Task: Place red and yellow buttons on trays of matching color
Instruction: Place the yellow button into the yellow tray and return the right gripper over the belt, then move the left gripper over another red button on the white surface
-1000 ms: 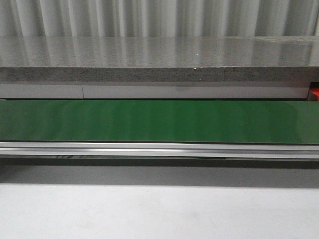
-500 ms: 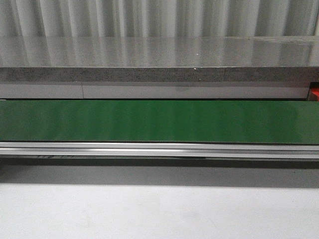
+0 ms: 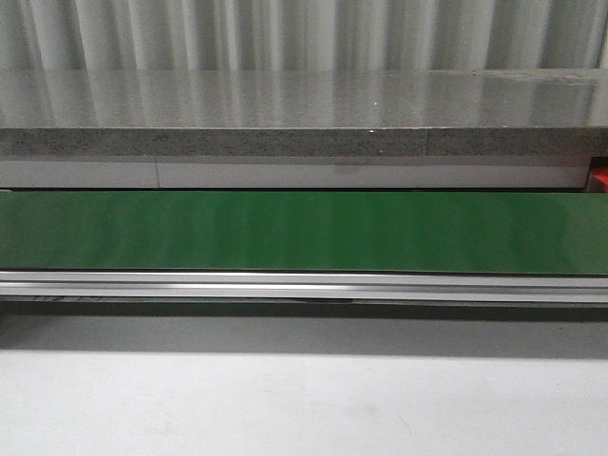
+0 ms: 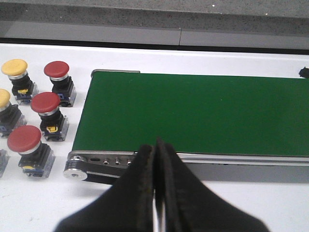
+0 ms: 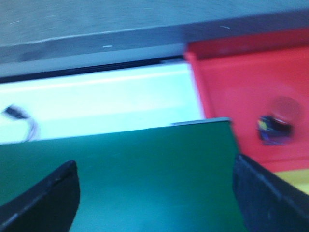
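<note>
While the front view shows only the bare green conveyor belt (image 3: 304,232) and a sliver of red at its far right edge, the two wrist views carry what matters. The left gripper (image 4: 155,147) has its jaws pressed together with nothing between them, hanging over the near rail of the belt. Off to one side of those jaws, beyond the belt's end on the white tabletop (image 4: 43,203), stand the waiting buttons: three red buttons (image 4: 45,102) and two yellow buttons (image 4: 14,67), packed close, some nearly touching.

The right gripper (image 5: 154,193) has its jaws spread wide, empty, over the other end of the belt. Ahead of them and to one side sits the red tray (image 5: 231,92), with one red button (image 5: 276,121) already lying in it; a strip of yellow below it is probably the yellow tray (image 5: 297,178), though the blur makes that uncertain.

The main risk I see is at the cluster: closed jaws must open before descending, and with the buttons so tightly grouped a finger could knock a neighbour over or pinch two caps at once. On the right side, the smeared view suggests motion, so a misjudged drop could land a button on the rim between trays or in the wrong colour.
</note>
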